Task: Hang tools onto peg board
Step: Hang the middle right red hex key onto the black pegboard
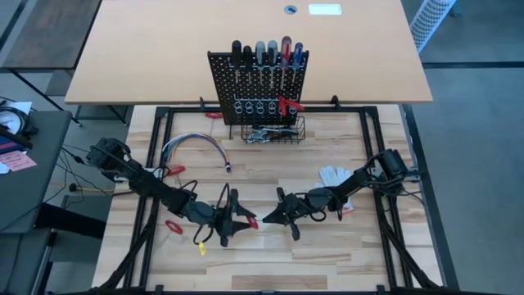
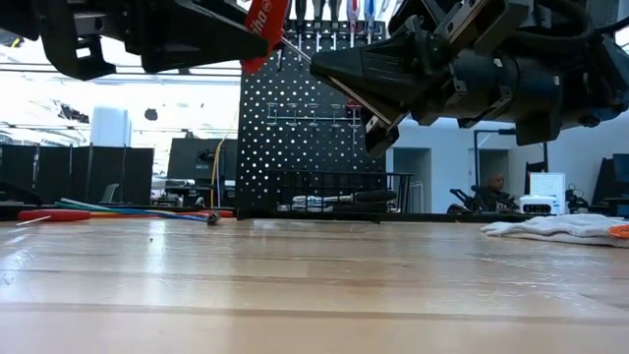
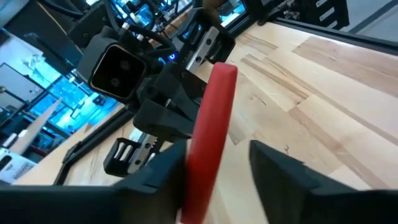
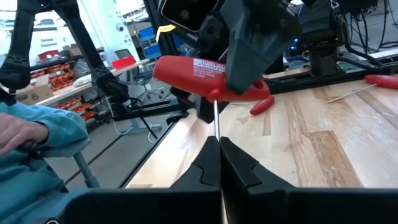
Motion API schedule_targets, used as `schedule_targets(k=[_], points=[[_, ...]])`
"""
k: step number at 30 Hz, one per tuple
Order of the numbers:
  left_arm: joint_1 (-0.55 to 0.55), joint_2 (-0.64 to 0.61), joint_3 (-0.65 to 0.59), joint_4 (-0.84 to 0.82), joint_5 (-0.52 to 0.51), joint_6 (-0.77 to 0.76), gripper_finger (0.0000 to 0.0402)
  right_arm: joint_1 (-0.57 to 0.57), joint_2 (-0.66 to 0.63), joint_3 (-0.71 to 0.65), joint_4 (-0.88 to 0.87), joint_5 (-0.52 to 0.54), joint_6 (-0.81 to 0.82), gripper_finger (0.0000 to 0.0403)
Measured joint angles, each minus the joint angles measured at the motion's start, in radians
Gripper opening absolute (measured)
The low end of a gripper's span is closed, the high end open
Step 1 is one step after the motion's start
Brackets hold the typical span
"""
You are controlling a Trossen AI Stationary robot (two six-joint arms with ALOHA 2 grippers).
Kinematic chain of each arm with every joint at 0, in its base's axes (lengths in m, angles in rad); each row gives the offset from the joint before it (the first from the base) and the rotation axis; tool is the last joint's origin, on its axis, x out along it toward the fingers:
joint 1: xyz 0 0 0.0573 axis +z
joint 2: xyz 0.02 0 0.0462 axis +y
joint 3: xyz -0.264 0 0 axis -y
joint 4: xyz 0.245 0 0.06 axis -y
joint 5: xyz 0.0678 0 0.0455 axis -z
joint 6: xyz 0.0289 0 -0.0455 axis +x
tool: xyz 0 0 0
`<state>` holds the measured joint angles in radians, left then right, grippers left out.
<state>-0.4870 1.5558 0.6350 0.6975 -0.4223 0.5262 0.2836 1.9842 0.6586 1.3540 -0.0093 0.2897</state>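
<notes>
Two grippers meet over the near middle of the table (image 1: 262, 262), sharing one red-handled screwdriver (image 4: 208, 78) held clear of the wood. The left gripper (image 1: 233, 215) is open around the red handle, with a clear gap between the handle and one finger. The right gripper (image 1: 278, 215) has its fingertips (image 4: 208, 158) pressed nearly together on the thin metal shaft just below the handle.

By judgement the screwdriver is light and rigid; the moulded handle offers a broad, grippy surface, while the polished shaft is narrow and slick and could twist or slide in a pinch. For hanging, a hold on the handle near its top looks safest, leaving the shaft free to drop through a ring.

In the right wrist view the handle lies roughly crosswise while the shaft runs from it toward the right fingertips; in the high view the long axis seems to run left to right between the grippers, tip toward the right arm, though the exact tilt is hard to read.

Farther off lie a second red tool (image 1: 173, 226), a cable bundle (image 1: 196, 146) and a white glove (image 1: 332, 174). At the back stands the peg board (image 1: 258, 78), several screwdrivers already in its top row, with its wire basket (image 1: 274, 131) below.
</notes>
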Motion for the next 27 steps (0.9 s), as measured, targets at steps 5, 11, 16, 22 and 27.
schedule_targets(k=[5, 11, 16, 22, 27], points=[[0.000, -0.005, 0.000, -0.015, -0.004, -0.045, 0.0047, 0.001, 0.000, 0.000, -0.010, -0.004, -0.003, 0.0000], [-0.002, -0.019, 0.015, -0.146, -0.099, -0.197, 0.0037, -0.022, -0.002, 0.002, -0.072, 0.017, -0.032, 0.0018], [0.000, -0.018, 0.134, -0.546, -0.141, -0.368, 0.0037, -0.086, -0.063, 0.009, -0.363, 0.018, -0.037, 0.0071], [0.000, -0.019, 0.244, -0.817, -0.194, -0.514, 0.0037, -0.101, -0.186, 0.120, -0.679, 0.034, -0.257, 0.0178], [0.000, -0.019, 0.269, -0.866, -0.232, -0.563, 0.0037, -0.039, -0.204, 0.281, -0.855, 0.152, -0.357, 0.0225]])
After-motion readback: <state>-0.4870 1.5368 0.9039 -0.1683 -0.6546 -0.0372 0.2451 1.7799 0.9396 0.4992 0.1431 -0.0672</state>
